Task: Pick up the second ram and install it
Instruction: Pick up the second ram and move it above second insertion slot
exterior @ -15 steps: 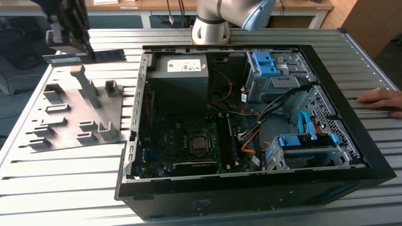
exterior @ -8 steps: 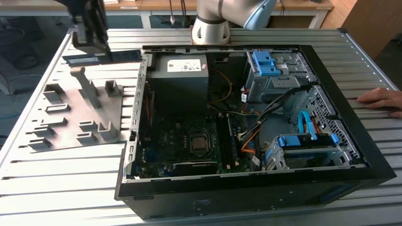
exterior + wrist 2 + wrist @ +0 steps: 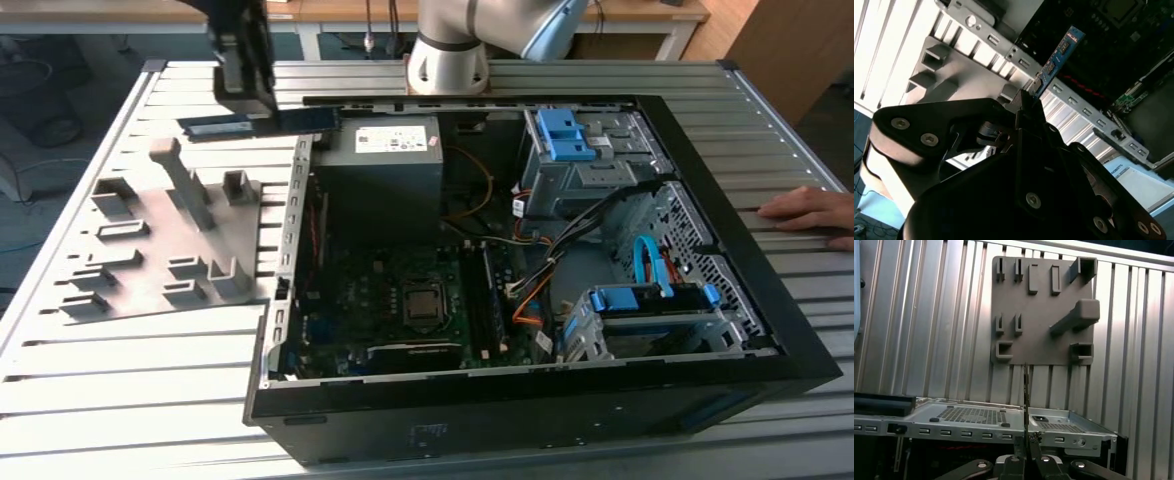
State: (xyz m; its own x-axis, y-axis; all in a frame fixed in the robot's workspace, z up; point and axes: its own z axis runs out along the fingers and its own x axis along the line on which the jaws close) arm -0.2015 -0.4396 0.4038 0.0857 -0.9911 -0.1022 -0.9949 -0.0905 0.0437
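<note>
The ram (image 3: 1060, 56) is pinched between the fingers (image 3: 1029, 120), hanging over the case's (image 3: 534, 410) rim near the tray (image 3: 140, 235). We should line it up square with its slot (image 3: 487, 295) and press both ends down evenly.

Middle of second ram (image 3: 1060, 56) hidden by claw (image 3: 1029, 99), hand (image 3: 811, 212) cut by picture edge

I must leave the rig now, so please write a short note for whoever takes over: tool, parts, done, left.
Tool: shut on the second ram, held in the air by the open PC case's far corner, at the exterior view's left.
Grey holder tray: beside the case.
Done: ram picked up.
Left: ram not yet in the motherboard.
A person's hand rests at the case's other side.
</note>
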